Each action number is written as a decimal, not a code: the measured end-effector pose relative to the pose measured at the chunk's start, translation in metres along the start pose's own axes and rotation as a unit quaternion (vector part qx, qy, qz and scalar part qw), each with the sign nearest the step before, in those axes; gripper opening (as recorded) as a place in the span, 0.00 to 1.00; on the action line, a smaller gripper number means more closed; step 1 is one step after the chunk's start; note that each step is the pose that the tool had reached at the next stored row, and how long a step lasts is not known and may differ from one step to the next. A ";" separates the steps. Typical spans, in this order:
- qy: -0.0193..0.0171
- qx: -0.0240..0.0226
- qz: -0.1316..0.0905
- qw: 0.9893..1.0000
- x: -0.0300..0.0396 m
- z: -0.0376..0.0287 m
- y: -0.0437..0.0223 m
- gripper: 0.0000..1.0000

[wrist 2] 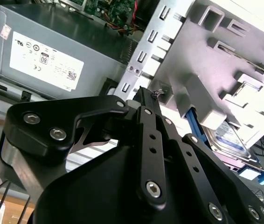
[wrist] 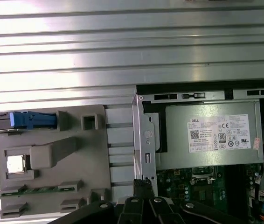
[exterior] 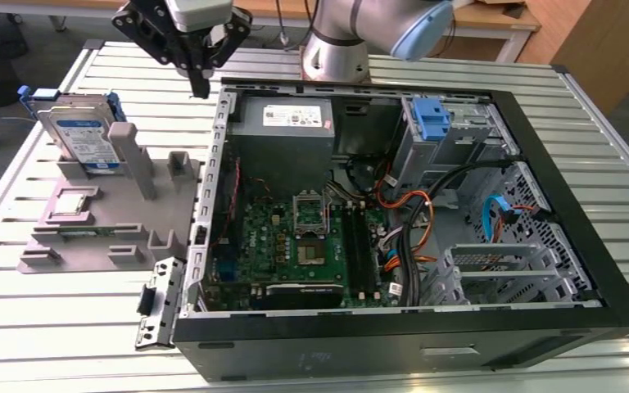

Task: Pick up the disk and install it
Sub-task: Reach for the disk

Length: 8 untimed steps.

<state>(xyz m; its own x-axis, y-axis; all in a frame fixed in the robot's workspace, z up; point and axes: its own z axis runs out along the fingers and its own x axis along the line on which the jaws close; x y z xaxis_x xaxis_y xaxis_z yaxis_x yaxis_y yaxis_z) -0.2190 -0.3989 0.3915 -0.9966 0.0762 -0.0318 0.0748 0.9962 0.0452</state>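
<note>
- On the slatted table (exterior: 30, 327) an open case (exterior: 347, 352) lay on its side, with a grey rack (exterior: 107, 237) just beside it on the exterior view's left.
- The disk (exterior: 83, 135) stood on edge in a slot at the rack's end, toward the upper left of the exterior view. Its blue carrier framed it and its label faced outward. It sat well apart from the case.
- The gripper (exterior: 200, 82) hung over the table between the disk and the case's corner, touching neither.
- Its fingers were pressed together with nothing between them.
- In the second wrist view the gripper (wrist 2: 146, 95) pointed at the case's punched metal wall, with the disk (wrist 2: 227, 137) beyond it, off to one side, in the rack (wrist 2: 244, 46).
- In the first wrist view the gripper (wrist: 143, 185) sat over that same wall. The disk (wrist: 29, 120) showed edge-on in the rack (wrist: 76, 168).
- A small silver chip (exterior: 71, 205) lay flat in a rack pocket, also seen in the first wrist view (wrist: 15, 164).
- Inside the case were a power supply (exterior: 282, 119), a green board (exterior: 282, 246) and a blue bracket (exterior: 429, 119) in the drive bay.
</note>
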 end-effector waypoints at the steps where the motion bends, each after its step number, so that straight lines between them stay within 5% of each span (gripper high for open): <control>1: 0.000 0.000 0.000 1.000 0.0025 0.0000 -0.0002 0.10; 8: -0.001 0.000 0.000 1.000 0.0207 0.0000 -0.0016 0.10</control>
<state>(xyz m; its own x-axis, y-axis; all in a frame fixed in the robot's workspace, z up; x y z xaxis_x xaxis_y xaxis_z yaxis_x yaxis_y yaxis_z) -0.2398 -0.3989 0.3908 -0.9965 0.0762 -0.0334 0.0747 0.9962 0.0453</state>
